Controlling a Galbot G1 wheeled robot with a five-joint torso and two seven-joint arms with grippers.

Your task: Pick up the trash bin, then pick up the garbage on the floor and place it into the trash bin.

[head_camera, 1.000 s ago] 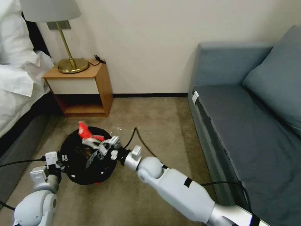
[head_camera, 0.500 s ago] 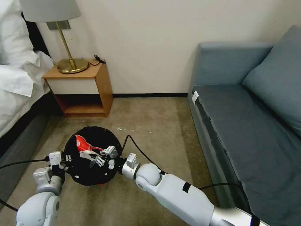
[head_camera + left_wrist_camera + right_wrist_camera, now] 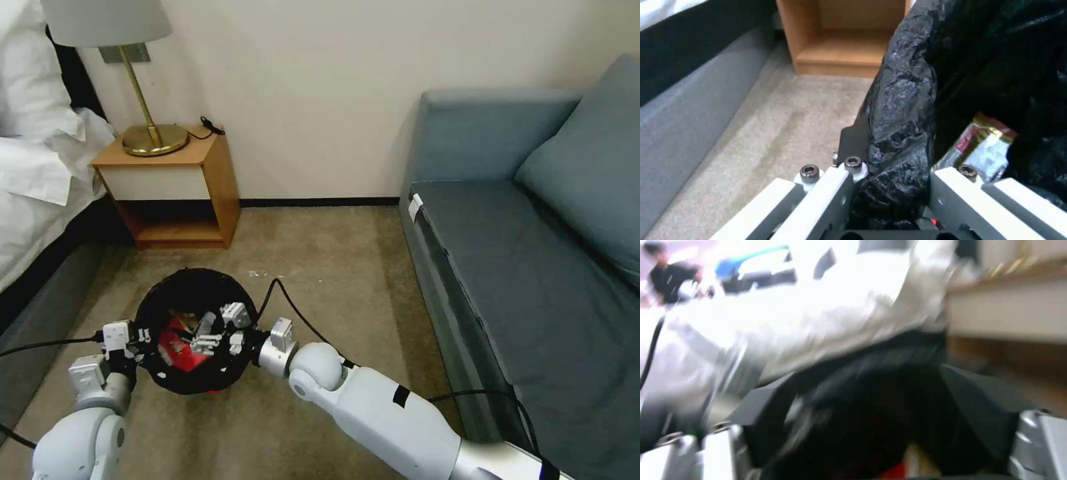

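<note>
The trash bin (image 3: 190, 333) is held above the carpet in front of the robot, between the bed and the sofa, near the nightstand (image 3: 175, 187). The left hand (image 3: 889, 180) is clamped on the bin's left rim — one finger outside the black bag liner, the other inside, the wrinkled plastic pinched between them. The right hand (image 3: 210, 333) is over the bin's mouth with its fingers spread, holding nothing. A red-white wrapper (image 3: 181, 343) lies loose inside the bin below it, and a black-gold snack wrapper (image 3: 982, 146) lies against the inner wall.

Judgement on handling: the bin looks light and stiff-walled, but the liner is thin and slippery — a rim grip through the bag could creep, so the hold should stay on the hard rim beneath. The wrappers are near weightless, crinkly and easily crushed; a pinch on a folded edge should serve.
</note>
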